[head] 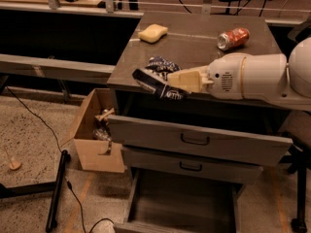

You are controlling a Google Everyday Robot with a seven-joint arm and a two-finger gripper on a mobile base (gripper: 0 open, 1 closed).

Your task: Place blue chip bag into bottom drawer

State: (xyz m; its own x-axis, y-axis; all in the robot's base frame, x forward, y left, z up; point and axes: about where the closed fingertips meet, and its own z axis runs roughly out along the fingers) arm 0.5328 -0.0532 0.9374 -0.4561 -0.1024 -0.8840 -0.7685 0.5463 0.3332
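The blue chip bag [158, 77] is a crinkled dark navy foil bag with white lettering. It is held in the air at the front left edge of the cabinet top. My gripper [175, 83] is shut on the bag, on the end of the white arm that reaches in from the right. The bottom drawer [182, 205] is pulled out at the foot of the cabinet, a wide grey tray with a plain inside. It lies well below the bag. The bag hangs above the front of the two upper drawers.
A yellow sponge [153, 33] lies at the back left of the cabinet top [194, 42]. A red soda can [233, 38] lies on its side at the back right. The top drawer is pulled open. An open cardboard box [95, 135] stands on the floor at the left.
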